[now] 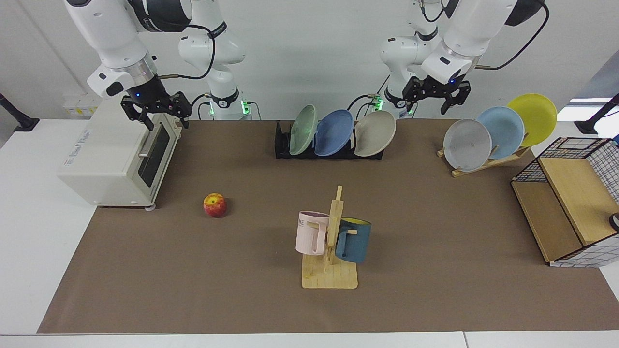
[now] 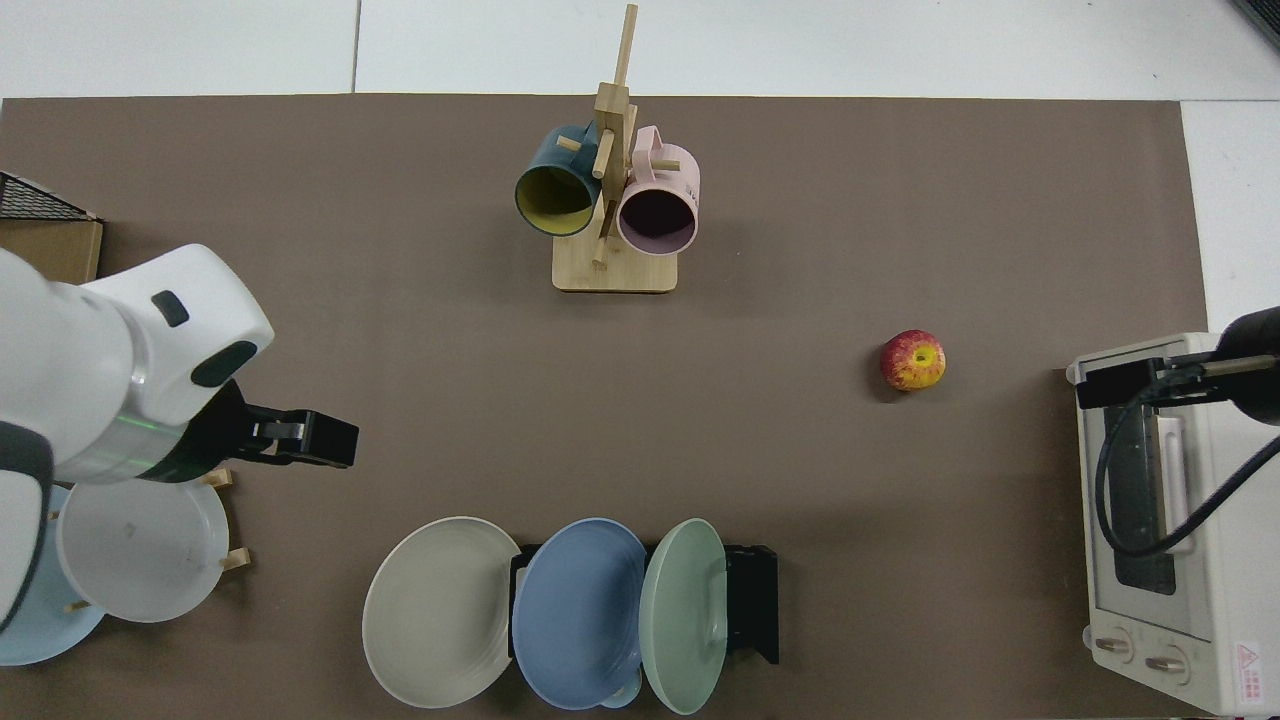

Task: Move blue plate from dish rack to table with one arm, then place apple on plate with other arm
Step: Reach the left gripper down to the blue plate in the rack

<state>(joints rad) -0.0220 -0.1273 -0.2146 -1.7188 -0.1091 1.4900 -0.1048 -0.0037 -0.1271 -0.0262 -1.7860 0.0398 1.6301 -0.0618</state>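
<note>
the left gripper (image 1: 434, 98), jaws wide, is moving toward the rack (image 1: 281, 140); the right gripper (image 1: 155, 115), jaws wide, is kept waiting over the oven (image 1: 104, 157); "me" is read on the pink mug (image 1: 309, 233).

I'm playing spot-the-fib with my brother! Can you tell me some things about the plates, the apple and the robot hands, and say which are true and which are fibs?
1. The blue plate stands in the black dish rack. True.
2. The apple sits on a plate. False: it lies on the brown mat of the table, apart from every plate.
3. The left gripper holds the blue plate. False: it moves open through the air, holding nothing.
4. The right gripper is above the toaster oven. True.
5. Two mugs hang on the wooden mug stand. True.
</note>
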